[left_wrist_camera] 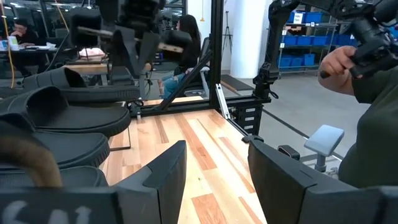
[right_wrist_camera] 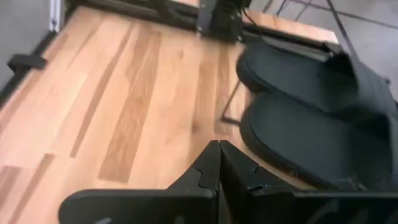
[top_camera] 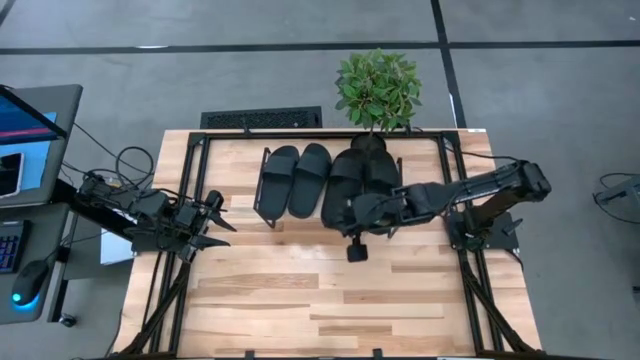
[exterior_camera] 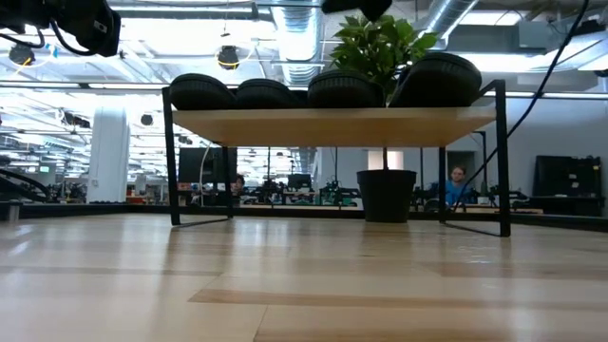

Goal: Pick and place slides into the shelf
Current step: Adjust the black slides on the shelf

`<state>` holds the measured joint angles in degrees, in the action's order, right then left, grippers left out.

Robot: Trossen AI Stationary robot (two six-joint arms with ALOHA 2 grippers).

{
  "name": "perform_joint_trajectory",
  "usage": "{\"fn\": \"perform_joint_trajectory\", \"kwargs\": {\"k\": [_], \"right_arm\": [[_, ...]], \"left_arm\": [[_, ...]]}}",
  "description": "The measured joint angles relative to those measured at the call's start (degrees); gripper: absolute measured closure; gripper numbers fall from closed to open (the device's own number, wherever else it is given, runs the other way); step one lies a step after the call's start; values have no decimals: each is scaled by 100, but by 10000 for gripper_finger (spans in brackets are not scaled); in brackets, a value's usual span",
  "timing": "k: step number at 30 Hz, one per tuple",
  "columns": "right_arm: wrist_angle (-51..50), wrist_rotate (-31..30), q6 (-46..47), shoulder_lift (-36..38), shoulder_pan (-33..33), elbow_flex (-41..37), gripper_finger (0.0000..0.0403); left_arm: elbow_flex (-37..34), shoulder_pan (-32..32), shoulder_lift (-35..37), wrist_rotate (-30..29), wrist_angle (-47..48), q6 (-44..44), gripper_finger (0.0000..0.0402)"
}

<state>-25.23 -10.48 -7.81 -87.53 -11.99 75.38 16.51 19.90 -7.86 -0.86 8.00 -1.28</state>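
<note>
Four black slides [top_camera: 325,180] lie side by side on the shelf [exterior_camera: 332,123], a light-wood board on thin black legs at the table's far middle. In the low view the rightmost slide [exterior_camera: 442,76] sits a little higher than the others. My right gripper [top_camera: 348,212] hangs above the near ends of the right pair, pointing toward the table's left. Its fingers [right_wrist_camera: 219,163] are shut on nothing, with the slides [right_wrist_camera: 311,124] beside them. My left gripper [top_camera: 215,215] is open [left_wrist_camera: 214,168] at the table's left, level, facing the slides [left_wrist_camera: 56,118].
A potted plant [top_camera: 378,90] stands at the far edge behind the shelf, and its pot [exterior_camera: 387,195] shows under the board. Black frame rails [top_camera: 185,190] run along the table's sides. Bare wood [top_camera: 330,300] lies near of the shelf. A person [left_wrist_camera: 367,81] stands beyond the table.
</note>
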Motion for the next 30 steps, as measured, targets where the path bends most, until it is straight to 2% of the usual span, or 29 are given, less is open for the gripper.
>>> {"fn": "perform_joint_trajectory", "kwargs": {"k": [6,14,25,30], "right_arm": [[-338,12,39,-546,-76,305,403],[-1034,-304,39,-1220,18,815,403],[-1459,-321,268,-1264,11,932,403],[-1753,-618,385,-1263,-114,932,403]], "left_arm": [[0,0,-1,0,4,1,242],[0,0,0,0,17,-28,242],[0,0,0,4,36,-44,242],[0,2,0,4,34,-46,242]]}}
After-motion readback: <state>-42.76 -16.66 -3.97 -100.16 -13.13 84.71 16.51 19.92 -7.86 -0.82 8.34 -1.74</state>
